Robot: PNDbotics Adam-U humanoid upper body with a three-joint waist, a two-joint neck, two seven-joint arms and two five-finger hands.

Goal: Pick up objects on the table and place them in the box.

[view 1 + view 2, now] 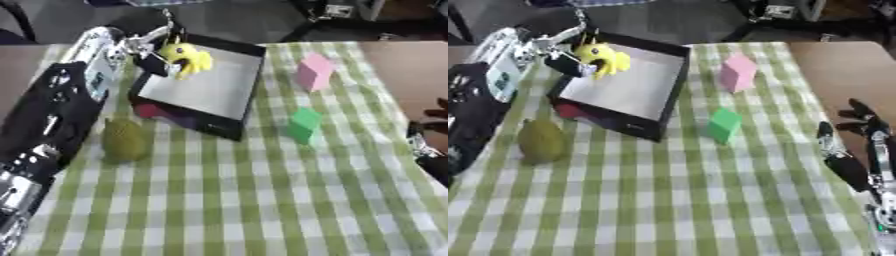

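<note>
- As the robot's left hand (147, 50) hangs over the far left corner of the shallow black box with a pale grey floor (249, 75), its fingers are curled round a yellow soft toy with a trailing limb (186, 58), held above the box floor rather than resting on it.
- The step in hand appears to be the drop-off: the toy is over the box, not yet let go.
- The next move likely calls for lowering the toy a little and uncurling the fingers so it lands inside the walls, not on the rim.
- Right of the box, a pink block (313, 72) stands on the green-and-white checked tablecloth (262, 200); a green block (304, 125) sits nearer the camera, off the box's near right corner.
- Left of the box's near corner lies an olive-green pear-shaped object (122, 140), just beside the left arm.
- Well to the right of the box, the right hand (855, 162) rests idle at the table's edge, fingers relaxed and empty.
</note>
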